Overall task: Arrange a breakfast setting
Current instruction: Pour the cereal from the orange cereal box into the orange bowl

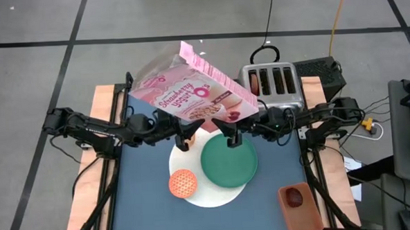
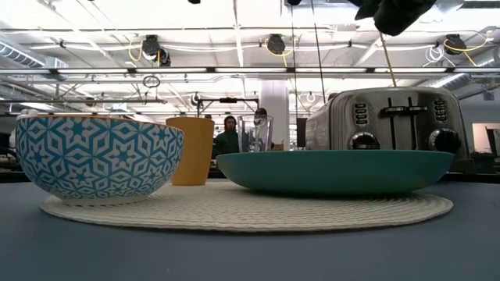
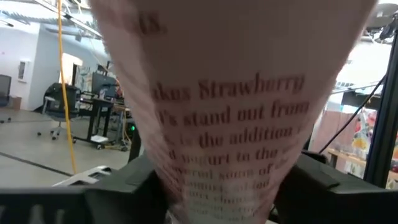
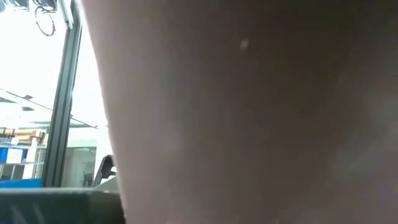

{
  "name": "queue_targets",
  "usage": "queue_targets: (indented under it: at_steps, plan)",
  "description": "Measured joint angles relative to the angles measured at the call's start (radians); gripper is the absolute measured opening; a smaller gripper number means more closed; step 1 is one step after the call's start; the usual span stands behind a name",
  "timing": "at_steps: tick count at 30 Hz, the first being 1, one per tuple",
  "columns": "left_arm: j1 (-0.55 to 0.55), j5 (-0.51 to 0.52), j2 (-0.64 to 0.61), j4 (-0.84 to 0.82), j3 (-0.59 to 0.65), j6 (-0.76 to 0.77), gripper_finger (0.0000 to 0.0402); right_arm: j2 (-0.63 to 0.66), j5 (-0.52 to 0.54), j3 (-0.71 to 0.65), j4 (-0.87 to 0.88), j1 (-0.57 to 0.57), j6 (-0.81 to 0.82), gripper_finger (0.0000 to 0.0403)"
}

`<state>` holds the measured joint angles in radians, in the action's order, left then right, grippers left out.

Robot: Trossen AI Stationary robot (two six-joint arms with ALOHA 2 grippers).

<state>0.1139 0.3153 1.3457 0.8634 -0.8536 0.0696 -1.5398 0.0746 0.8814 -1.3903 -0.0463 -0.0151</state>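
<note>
Setting: green plate [image 1: 228,160] rests on the white woven placemat [image 1: 215,191] at table centre. The patterned bowl [image 1: 182,182] sits on the mat's left edge, beside the plate and apart from it.
Cup: orange cup [image 2: 192,151] stands upright behind the bowl, on the mat at its far left edge.
Cereal box [image 1: 193,91]: pink printed carton, raised and tilted above the far edge of the mat, open flap uppermost.
Left gripper [image 1: 185,138]: opening at the box's lower left edge, letting go of it; the left wrist view shows the printed panel between its fingers [image 3: 118,186].
Right gripper [image 1: 231,136]: at the box's lower right corner, over the plate's far rim. Its wrist view is filled by the box; grip judged closed on the carton.
Progress: plate, bowl and mat are placed; the bowl's filling cannot be confirmed. Judged step: passing the cereal box from the left gripper to the right. Bagel [image 1: 294,197] on its brown tray [image 1: 303,211] at the near right remains unplaced.
Materials: mat is ribbed fibre; plate is smooth and shallow; bowl is glazed with a blue star pattern.
Surroundings: chrome toaster [image 1: 275,84] behind the plate.
</note>
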Motion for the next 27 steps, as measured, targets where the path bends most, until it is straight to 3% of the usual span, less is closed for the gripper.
queue_targets:
  at_steps: [6, 14, 27]
  plan:
    - [0.000, 0.001, 0.000, -0.048, 0.000, 0.000, 0.0275, 0.000, 0.000, 0.000, -0.003, 0.000, -0.010, 0.0212]
    - [-0.001, 0.004, -0.002, -0.084, 0.000, 0.007, 0.0278, 0.000, 0.037, 0.000, -0.025, 0.000, -0.034, 0.0212]
    - [0.017, 0.007, -0.115, -0.382, 0.000, 0.057, 0.0278, 0.056, 0.051, 0.000, -0.014, 0.005, -0.058, 0.0212]
